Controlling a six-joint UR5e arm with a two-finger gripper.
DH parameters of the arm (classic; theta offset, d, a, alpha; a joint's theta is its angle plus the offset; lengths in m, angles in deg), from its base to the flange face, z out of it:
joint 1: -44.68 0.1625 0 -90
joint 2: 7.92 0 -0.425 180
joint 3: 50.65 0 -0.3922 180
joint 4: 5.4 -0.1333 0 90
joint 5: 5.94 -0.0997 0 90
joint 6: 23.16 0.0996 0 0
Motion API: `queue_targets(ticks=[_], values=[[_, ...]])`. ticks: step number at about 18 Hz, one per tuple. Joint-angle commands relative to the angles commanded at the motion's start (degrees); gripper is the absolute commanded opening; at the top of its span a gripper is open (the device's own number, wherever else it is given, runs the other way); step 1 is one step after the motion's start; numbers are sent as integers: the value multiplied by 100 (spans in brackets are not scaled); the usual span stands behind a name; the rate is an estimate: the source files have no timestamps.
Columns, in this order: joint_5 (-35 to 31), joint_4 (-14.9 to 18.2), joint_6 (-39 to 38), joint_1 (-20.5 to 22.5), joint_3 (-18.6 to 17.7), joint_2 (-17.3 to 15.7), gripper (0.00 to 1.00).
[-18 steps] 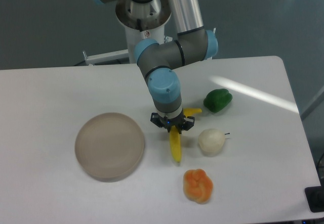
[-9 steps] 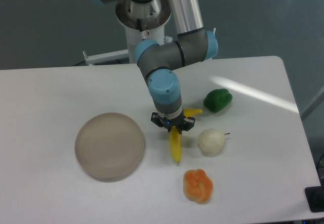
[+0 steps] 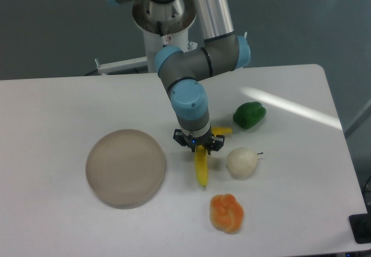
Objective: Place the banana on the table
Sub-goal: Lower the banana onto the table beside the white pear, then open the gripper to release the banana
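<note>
The bright-yellow banana (image 3: 201, 169) lies lengthwise on the white table (image 3: 69, 100), between the round plate and the whitish fruit. Its lower tip points toward the front edge and its other end pokes out to the right of the gripper. My gripper (image 3: 198, 145) points straight down over the banana's upper half, with its dark fingers close on either side of it. The wrist hides the contact, so I read the grip as shut on the banana, which appears to rest on or just above the tabletop.
A round beige-grey plate (image 3: 126, 167) sits to the left of the gripper. A whitish pear-like fruit (image 3: 242, 162) is just right of the banana. A green pepper (image 3: 249, 115) lies behind it, and a lumpy orange fruit (image 3: 226, 213) lies in front.
The gripper and the banana's upper end have shifted a few pixels down and to the right. Nothing else has moved.
</note>
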Motion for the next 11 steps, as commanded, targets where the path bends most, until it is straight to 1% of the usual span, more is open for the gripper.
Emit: queue_targets(ticks=[1, 8, 11], values=[[0, 0, -9, 9, 26, -17, 100], [-53, 0, 17, 114, 386, -316, 100], [-96, 0, 376, 158, 667, -317, 100]])
